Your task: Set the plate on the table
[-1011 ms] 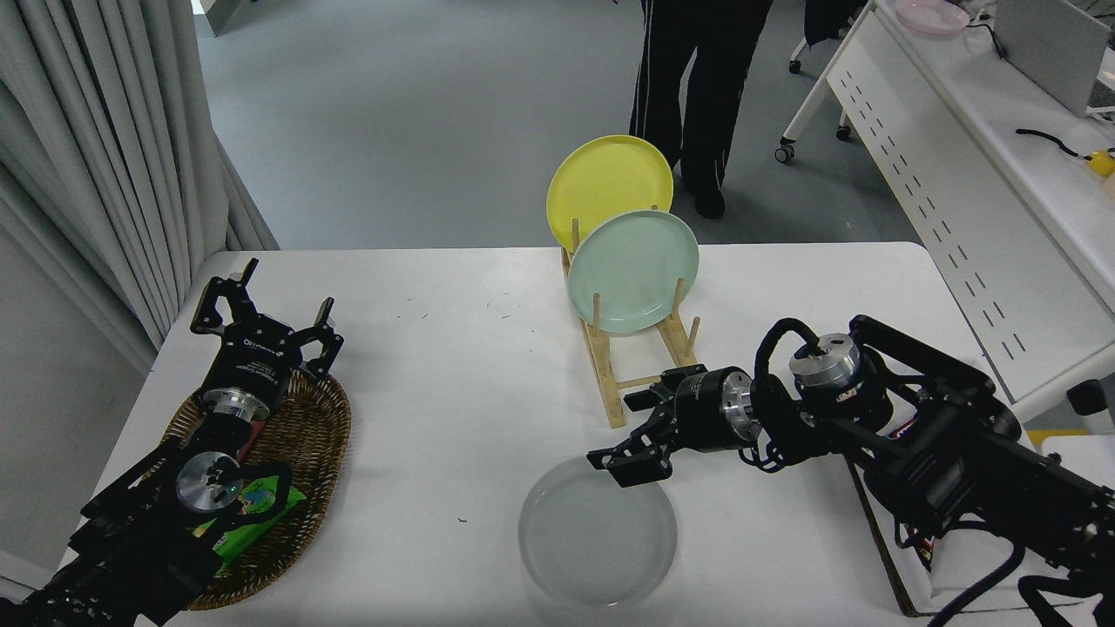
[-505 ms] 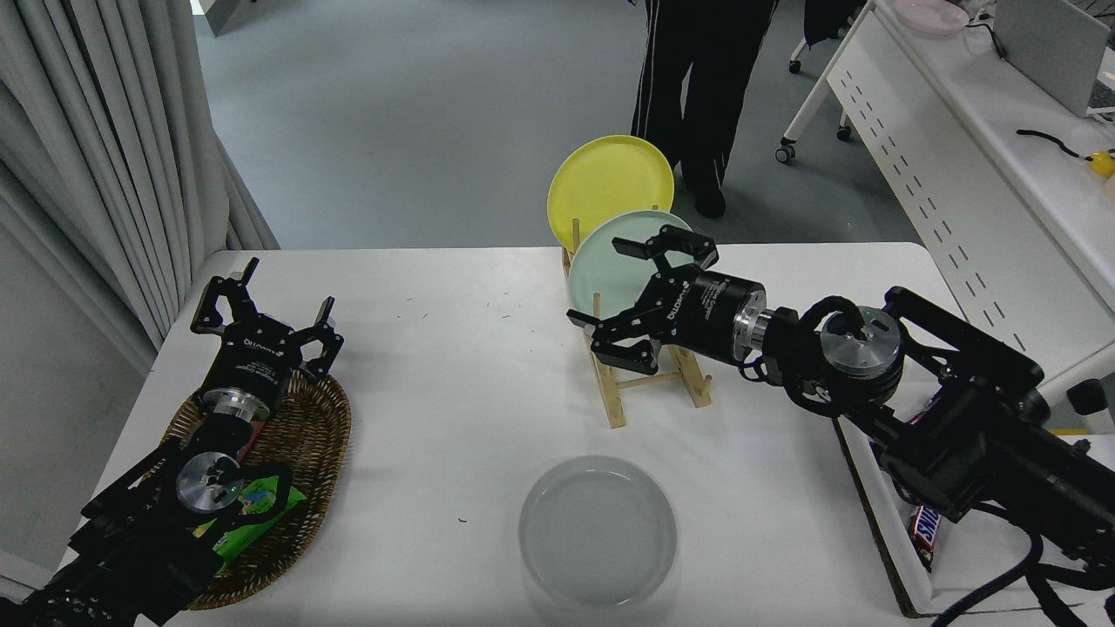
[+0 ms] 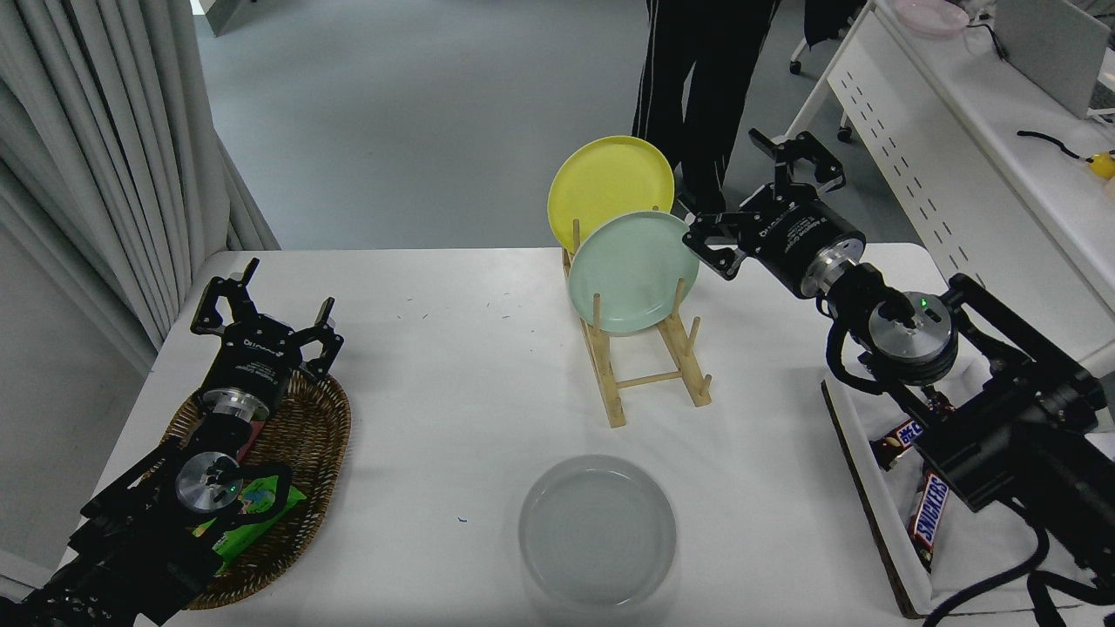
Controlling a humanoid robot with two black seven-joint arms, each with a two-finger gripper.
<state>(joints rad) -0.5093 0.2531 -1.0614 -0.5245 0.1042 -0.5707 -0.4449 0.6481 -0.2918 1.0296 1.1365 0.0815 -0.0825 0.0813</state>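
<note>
Near the front edge of the desk (image 3: 453,348), the plate (image 3: 598,531) lies flat, touched by nothing. The right hand (image 3: 756,198) hovers far off at the desk's far right, beside the mint-green plate (image 3: 633,272) in the wooden rack (image 3: 649,379), its fingers spread wide and empty. The left hand (image 3: 261,313) is parked open over the basket (image 3: 300,435). Judging by this, the placing looks done.

You had a mint-green plate (image 3: 633,271) and a yellow plate (image 3: 610,180) upright in the wooden rack (image 3: 649,380); a wicker basket (image 3: 296,453) sat left.
</note>
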